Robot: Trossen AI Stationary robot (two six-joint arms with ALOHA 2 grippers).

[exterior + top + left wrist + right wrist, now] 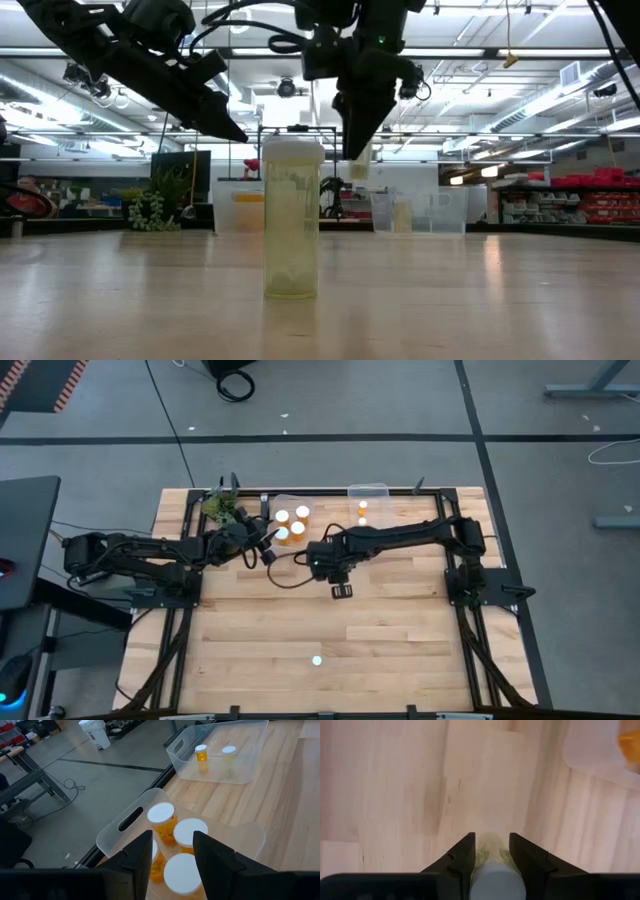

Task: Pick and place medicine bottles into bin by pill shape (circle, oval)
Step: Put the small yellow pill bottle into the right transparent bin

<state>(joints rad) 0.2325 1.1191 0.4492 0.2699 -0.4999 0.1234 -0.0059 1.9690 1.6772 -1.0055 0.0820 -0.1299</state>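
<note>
The wooden table (300, 630) holds two clear bins at twelve o'clock: left bin (115, 827) with four capped bottles, right bin (220, 750) with two. The right gripper (490, 851) clamps a small pale bottle (495, 875) (mid-carry, I judge); next comes choosing a bin. The left gripper (172, 851) hovers empty, fingers parted, over the left bin. One bottle (317, 660) stands at six o'clock.

Even overhead light, glare on the table (480, 290), blurred foreground bottle (291, 218).
</note>
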